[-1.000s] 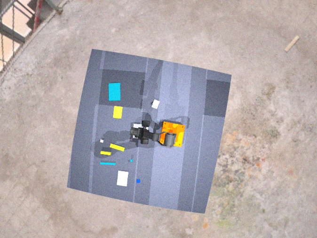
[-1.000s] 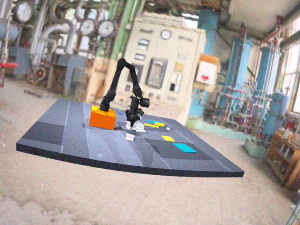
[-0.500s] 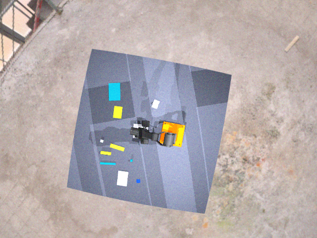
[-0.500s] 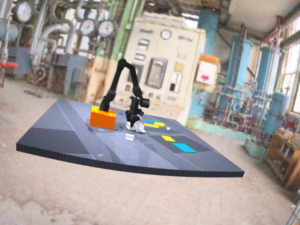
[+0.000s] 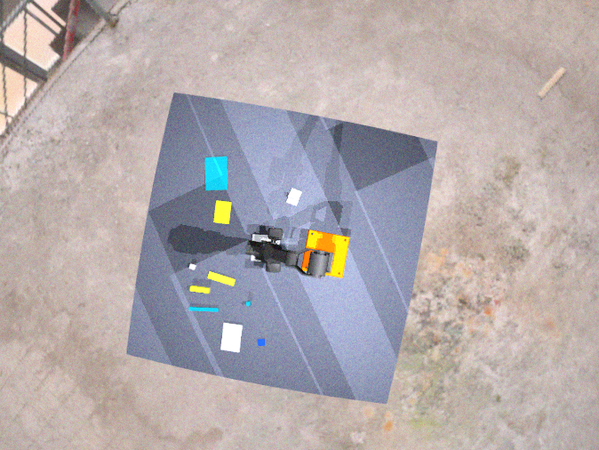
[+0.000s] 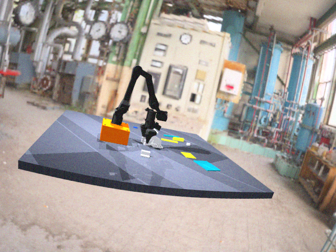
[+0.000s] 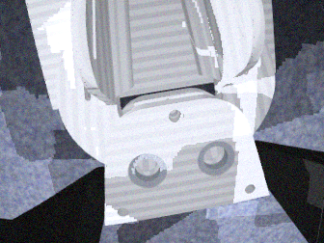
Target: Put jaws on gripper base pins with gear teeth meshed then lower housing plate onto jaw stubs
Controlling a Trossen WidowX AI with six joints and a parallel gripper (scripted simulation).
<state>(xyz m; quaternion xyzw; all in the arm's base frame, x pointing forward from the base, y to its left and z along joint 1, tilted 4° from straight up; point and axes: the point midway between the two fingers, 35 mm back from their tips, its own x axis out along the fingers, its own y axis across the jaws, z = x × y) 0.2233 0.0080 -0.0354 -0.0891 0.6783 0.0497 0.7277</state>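
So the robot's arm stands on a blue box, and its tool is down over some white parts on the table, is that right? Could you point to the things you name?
Not quite: the box (image 5: 339, 259) (image 6: 114, 135) is orange and yellow, as the exterior view shows. The arm does stand on it, with its tool down over white parts.
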